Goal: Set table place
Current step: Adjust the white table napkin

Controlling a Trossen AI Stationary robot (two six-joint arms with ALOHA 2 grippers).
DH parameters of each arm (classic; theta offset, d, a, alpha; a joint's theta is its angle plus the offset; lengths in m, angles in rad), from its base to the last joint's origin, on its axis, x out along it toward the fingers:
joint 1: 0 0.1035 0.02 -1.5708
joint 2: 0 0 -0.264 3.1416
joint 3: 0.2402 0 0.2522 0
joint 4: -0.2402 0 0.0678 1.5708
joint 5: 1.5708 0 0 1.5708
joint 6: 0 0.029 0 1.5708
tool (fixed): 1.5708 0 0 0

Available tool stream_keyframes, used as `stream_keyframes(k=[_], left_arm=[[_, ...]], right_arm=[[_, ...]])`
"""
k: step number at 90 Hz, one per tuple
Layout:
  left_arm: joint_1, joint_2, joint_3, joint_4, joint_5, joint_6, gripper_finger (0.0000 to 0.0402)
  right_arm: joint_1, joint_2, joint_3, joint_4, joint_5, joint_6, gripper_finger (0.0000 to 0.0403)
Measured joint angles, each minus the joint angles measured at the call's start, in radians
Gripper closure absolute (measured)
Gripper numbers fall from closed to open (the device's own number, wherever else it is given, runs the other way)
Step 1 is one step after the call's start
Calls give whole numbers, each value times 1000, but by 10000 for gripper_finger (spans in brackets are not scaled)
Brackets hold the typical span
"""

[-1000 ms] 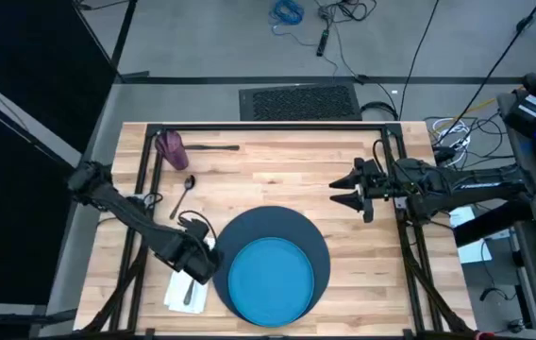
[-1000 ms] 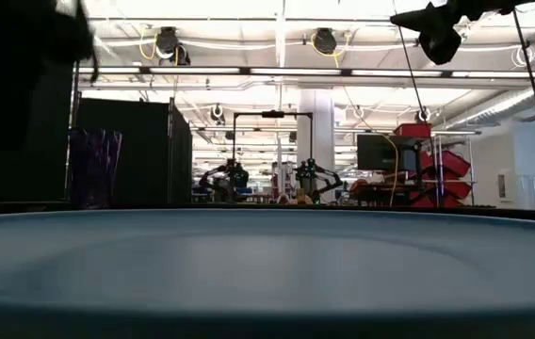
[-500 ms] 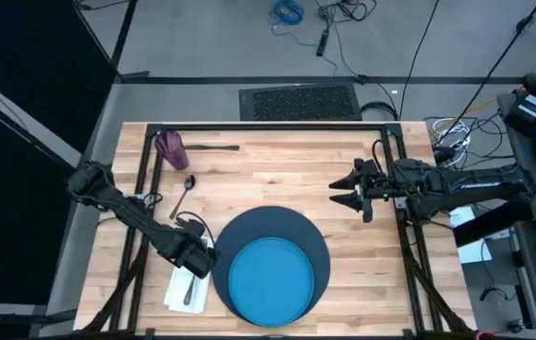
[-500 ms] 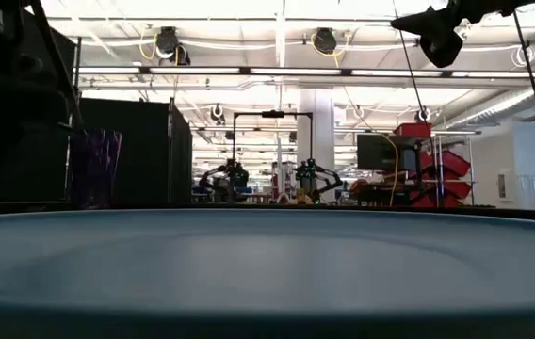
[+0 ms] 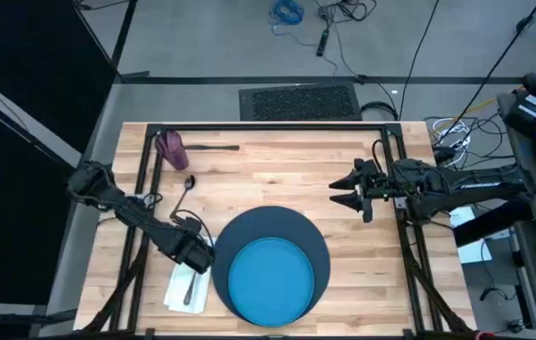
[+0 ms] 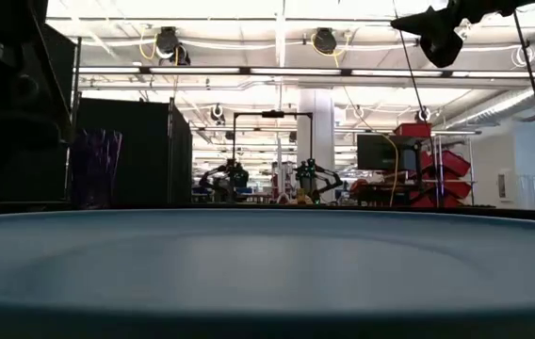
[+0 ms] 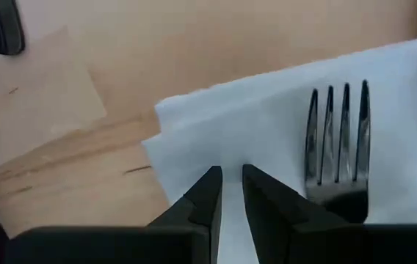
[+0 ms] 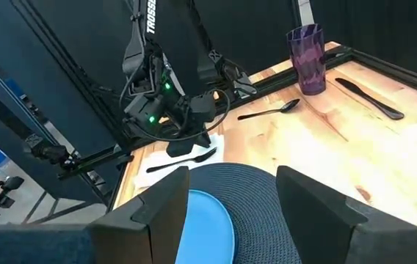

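The surface (image 5: 277, 179) fills mid-frame. Mat (image 5: 310, 241) and plate (image 5: 268, 280) sit lower centre; napkin (image 5: 178, 293) with fork (image 7: 337, 147) lower left, likely just laid. Left tool (image 5: 198, 253), nearly pressed together and empty, hovers there. Right tool (image 5: 345, 192) waits spread, right of centre.

two dark jointed arms; black cables, white lettering and green lights on the left arm (image 8: 150, 81)
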Motion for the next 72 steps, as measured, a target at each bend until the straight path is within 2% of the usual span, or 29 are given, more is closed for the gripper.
stream_keyframes(k=[72], left_arm=[[16,-3,-44,-23,29,25,359]], right_arm=[[0,0,0,-3,-1,8,211]])
